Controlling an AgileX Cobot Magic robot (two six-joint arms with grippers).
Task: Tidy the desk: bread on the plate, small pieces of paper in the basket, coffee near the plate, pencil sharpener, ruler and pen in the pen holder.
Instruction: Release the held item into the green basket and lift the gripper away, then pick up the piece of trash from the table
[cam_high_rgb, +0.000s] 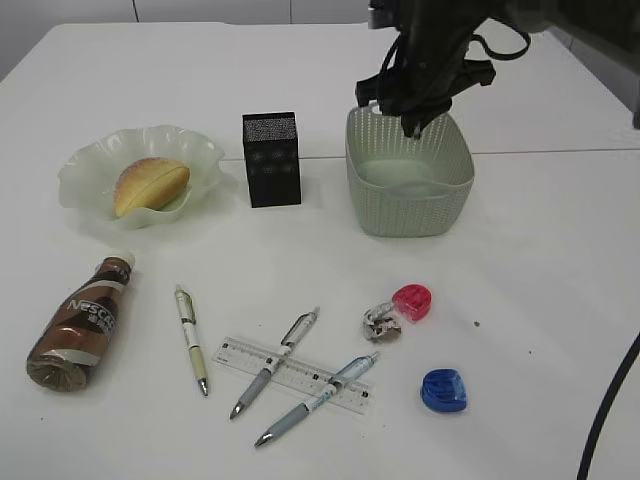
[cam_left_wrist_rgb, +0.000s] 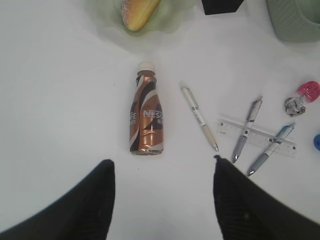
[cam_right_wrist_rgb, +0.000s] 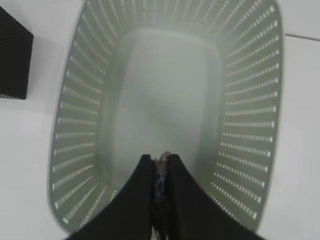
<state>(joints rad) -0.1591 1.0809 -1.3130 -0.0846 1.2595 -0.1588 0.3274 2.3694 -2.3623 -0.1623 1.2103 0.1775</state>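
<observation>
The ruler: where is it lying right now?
In the exterior view the ruler lies flat on the desk, front and centre, under two crossed pens, right of a third pen and left of the blue sharpener.

Counted on the surface (cam_high_rgb: 560, 260): one bread (cam_high_rgb: 150, 185), one plate (cam_high_rgb: 80, 165), one coffee (cam_high_rgb: 80, 335), one pen holder (cam_high_rgb: 271, 160), one basket (cam_high_rgb: 405, 205), three pens (cam_high_rgb: 191, 338), one ruler (cam_high_rgb: 232, 354), two pencil sharpeners (cam_high_rgb: 412, 301), one crumpled paper (cam_high_rgb: 380, 322).

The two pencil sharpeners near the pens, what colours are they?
One pencil sharpener is pinkish red, the other pencil sharpener blue; the exterior view shows both best.
</observation>
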